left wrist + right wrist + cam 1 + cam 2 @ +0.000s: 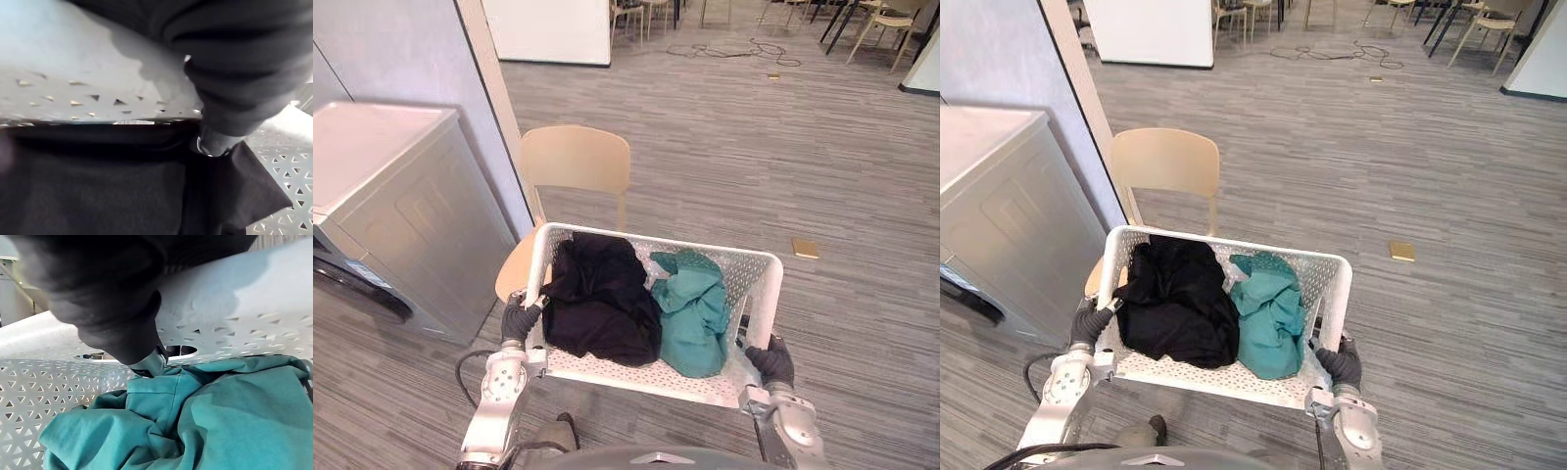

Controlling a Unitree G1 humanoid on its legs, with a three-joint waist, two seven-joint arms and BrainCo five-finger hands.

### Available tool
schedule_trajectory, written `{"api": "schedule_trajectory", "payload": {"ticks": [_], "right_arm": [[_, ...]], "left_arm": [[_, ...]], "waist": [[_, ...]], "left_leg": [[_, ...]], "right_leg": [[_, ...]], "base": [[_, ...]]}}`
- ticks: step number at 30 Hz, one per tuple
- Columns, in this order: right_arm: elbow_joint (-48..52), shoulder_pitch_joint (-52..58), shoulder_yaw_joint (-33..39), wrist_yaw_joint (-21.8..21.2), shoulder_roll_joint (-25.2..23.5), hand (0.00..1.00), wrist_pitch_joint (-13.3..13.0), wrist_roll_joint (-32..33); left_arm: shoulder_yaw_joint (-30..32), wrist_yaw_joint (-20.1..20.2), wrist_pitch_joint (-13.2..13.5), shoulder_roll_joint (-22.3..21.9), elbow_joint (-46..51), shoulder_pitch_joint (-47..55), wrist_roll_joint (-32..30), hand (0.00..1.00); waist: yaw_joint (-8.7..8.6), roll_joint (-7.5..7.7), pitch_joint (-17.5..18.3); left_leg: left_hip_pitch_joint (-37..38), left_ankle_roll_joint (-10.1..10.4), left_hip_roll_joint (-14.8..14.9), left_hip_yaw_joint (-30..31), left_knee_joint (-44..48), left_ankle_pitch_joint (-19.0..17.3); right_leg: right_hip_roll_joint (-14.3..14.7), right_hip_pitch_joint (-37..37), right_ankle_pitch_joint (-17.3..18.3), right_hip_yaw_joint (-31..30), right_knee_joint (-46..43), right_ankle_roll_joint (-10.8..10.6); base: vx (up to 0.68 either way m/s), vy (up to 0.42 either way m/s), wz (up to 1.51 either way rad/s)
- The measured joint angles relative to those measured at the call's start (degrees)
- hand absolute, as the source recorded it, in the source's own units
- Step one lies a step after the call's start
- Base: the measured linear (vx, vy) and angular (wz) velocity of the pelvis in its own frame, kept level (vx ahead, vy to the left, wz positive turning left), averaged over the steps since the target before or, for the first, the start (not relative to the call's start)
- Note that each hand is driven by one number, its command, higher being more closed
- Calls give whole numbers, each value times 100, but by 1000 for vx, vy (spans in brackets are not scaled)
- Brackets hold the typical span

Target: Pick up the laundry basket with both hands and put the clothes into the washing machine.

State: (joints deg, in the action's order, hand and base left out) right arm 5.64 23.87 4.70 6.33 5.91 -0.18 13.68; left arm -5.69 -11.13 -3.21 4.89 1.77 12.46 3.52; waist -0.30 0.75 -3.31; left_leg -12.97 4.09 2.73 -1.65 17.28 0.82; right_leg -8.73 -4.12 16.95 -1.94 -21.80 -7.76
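I hold a white perforated laundry basket by its two short sides, in front of my chest. My left hand is curled over the left rim. My right hand grips the right rim the same way. Inside lie a black garment on the left and a teal garment on the right. In the left wrist view, the left hand hooks over the basket wall above the black cloth. The right hand reaches over the rim onto the teal cloth. The grey washing machine stands to the left.
A beige chair stands right behind the basket, its seat partly under the basket's left end. A wall panel rises between chair and machine. A small tan object lies on the wood floor to the right. More chairs stand far back.
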Motion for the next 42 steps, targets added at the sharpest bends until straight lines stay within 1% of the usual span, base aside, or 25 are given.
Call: {"api": "schedule_trajectory", "payload": {"ticks": [2, 4, 6, 7, 8, 9, 11, 12, 14, 15, 16, 17, 18, 20, 21, 22, 24, 25, 27, 28, 29, 30, 32, 35, 42], "right_arm": [[-50, -1, 19, 0, 45, 100, -7, 0], [-225, -75, 27, -5, 54, 100, -25, -2], [-314, -138, 15, -5, 25, 100, -25, -14], [-442, -201, -15, -16, 37, 100, -61, -18], [-540, -250, -32, -35, 24, 100, -81, -18], [-626, -310, -101, -42, -9, 100, -113, -18], [-652, -360, -203, -89, -21, 100, -152, -17], [-649, -363, -245, -105, -42, 100, -215, -14], [-647, -341, -246, -116, -67, 100, -238, 7], [-647, -329, -246, -116, -64, 100, -244, 9], [-638, -272, -249, -116, -67, 100, -252, 13], [-582, -162, -261, -116, -78, 100, -262, 61], [-532, -99, -260, -116, -79, 100, -267, 70], [-329, 197, -230, -114, 26, 100, -249, 205], [-148, 369, -220, -114, 69, 100, -240, 248], [-31, 440, -218, -107, 80, 100, -228, 256], [178, 524, -187, -83, 133, 100, -220, 255], [273, 493, -130, -74, 158, 100, -224, 255], [274, 475, -113, -68, 163, 100, -243, 256], [274, 494, -114, -65, 166, 100, -242, 259], [270, 501, -117, -65, 160, 100, -236, 260], [262, 483, -124, -65, 127, 100, -209, 260], [265, 449, -129, -65, 84, 100, -208, 262], [254, 350, -126, -57, 77, 100, -201, 261], [-161, -132, -126, 4, 76, 100, -214, 262]], "left_arm": [[-88, -27, 0, 25, 0, 2, 46, 100], [-137, -27, 0, 83, 0, 4, 79, 100], [-120, -28, -1, 109, 2, 5, 85, 100], [-99, -30, -1, 130, 19, 16, 87, 100], [-66, -33, -4, 154, 60, 22, 87, 100], [-4, -33, -15, 198, 201, 36, 85, 100], [82, -31, -15, 289, 469, 62, 82, 100], [114, -25, -14, 352, 584, 64, 82, 100], [121, -17, -14, 364, 624, 67, 82, 100], [120, -10, -14, 364, 625, 66, 82, 100], [110, 6, -15, 364, 624, 66, 80, 100], [101, 29, -14, 364, 626, 62, 68, 100], [93, 42, -15, 334, 599, 44, 57, 100], [-23, 95, -21, 270, 597, 77, -27, 100], [-58, 160, -21, 258, 599, 75, -30, 100], [-51, 165, -21, 233, 606, 72, -30, 100], [-7, 164, -16, 102, 618, 73, -28, 100], [4, 162, -8, 27, 652, 72, -23, 100], [8, 156, 15, -32, 660, 71, -23, 100], [6, 156, 15, -37, 659, 76, -23, 100], [7, 155, 14, -35, 658, 84, -24, 100], [29, 152, 9, -23, 658, 95, -25, 100], [35, 152, 8, -22, 658, 126, -25, 100], [46, 129, 9, -23, 658, 134, -21, 100], [49, -13, 11, -9, 654, 115, 55, 100]], "waist": [[34, -34, 6], [66, -54, 2], [117, -66, -34], [136, -80, -72], [138, -116, -94], [85, -157, -123], [27, -217, -159], [0, -253, -180], [-75, -249, -184], [-96, -219, -193], [-101, -165, -202], [-119, -55, -213], [-146, -45, -246], [-148, -153, -299], [-112, -156, -336], [-106, -177, -351], [5, -145, -367], [56, -156, -361], [60, -145, -354], [38, -158, -347], [54, -165, -341], [86, -129, -351], [87, -36, -347], [136, 6, -351], [107, -51, -332]], "left_leg": [[54, -124, -149, -102, 7, -117], [228, -178, -235, -271, -52, -286], [420, -203, -260, -488, -70, -505], [625, -263, -295, -619, -172, -584], [750, -298, -315, -681, -262, -615], [858, -356, -295, -718, -351, -644], [952, -375, -205, -798, -517, -642], [989, -400, -158, -798, -615, -624], [1042, -399, -137, -800, -685, -611], [1075, -401, -163, -799, -690, -615], [1119, -383, -232, -777, -668, -607], [1113, -404, -370, -648, -539, -650], [1105, -379, -413, -549, -431, -723], [1094, -394, -357, -273, -218, -915], [1016, -529, -102, -540, 229, -1167], [921, -537, 193, -851, 652, -1315], [815, -510, 692, -1168, 994, -1377], [801, -512, 822, -1155, 884, -1367], [818, -540, 839, -925, 536, -1315], [824, -534, 790, -709, 234, -1171], [841, -296, 726, -616, 107, -902], [917, -148, 598, -649, 65, -832], [919, -108, 446, -707, 84, -807], [992, -105, 270, -776, 47, -805], [833, -151, 174, -599, 49, -865]], "right_leg": [[-95, 85, -206, -184, -201, -31], [-178, 473, -515, -379, -956, 88], [-325, 857, -941, -211, -1656, 329], [-554, 975, -1147, 197, -1925, 493], [-699, 1049, -1000, 489, -2088, 520], [-684, 1125, -613, 852, -2157, 494], [-296, 1352, -174, 1060, -1972, 464], [117, 1448, -49, 1014, -1583, 439], [642, 1439, -99, 763, -693, 454], [783, 1439, -206, 634, -367, 570], [882, 1410, -468, 373, -74, 726], [796, 1319, -925, 276, 167, 810], [749, 1258, -975, 357, 153, 806], [688, 1003, -801, 743, 113, 876], [674, 826, -722, 967, 181, 929], [685, 714, -666, 1103, 190, 956], [673, 685, -552, 1190, 99, 966], [639, 736, -463, 1191, -8, 955], [527, 829, -310, 1195, -229, 917], [454, 927, -151, 1170, -445, 868], [390, 1046, -40, 1103, -675, 798], [285, 1110, 28, 993, -851, 722], [144, 1213, 19, 852, -905, 637], [40, 1225, -52, 673, -834, 513], [85, 1349, -359, 339, -399, 407]], "base": [[121, 255, -5], [91, 289, -25], [56, 265, -50], [64, 247, -59], [78, 258, -63], [63, 178, -49], [47, 102, -38], [50, 66, -23], [79, 12, -1], [124, -40, 13], [194, -92, 31], [203, -121, 47], [169, -131, 70], [123, -119, 89], [133, -139, 95], [99, -141, 76], [66, -98, 33], [46, -33, 16], [21, 69, 16], [30, 168, 9], [38, 173, -6], [41, 168, -13], [50, 170, -14], [6, 127, -19], [-63, 85, -20]]}}
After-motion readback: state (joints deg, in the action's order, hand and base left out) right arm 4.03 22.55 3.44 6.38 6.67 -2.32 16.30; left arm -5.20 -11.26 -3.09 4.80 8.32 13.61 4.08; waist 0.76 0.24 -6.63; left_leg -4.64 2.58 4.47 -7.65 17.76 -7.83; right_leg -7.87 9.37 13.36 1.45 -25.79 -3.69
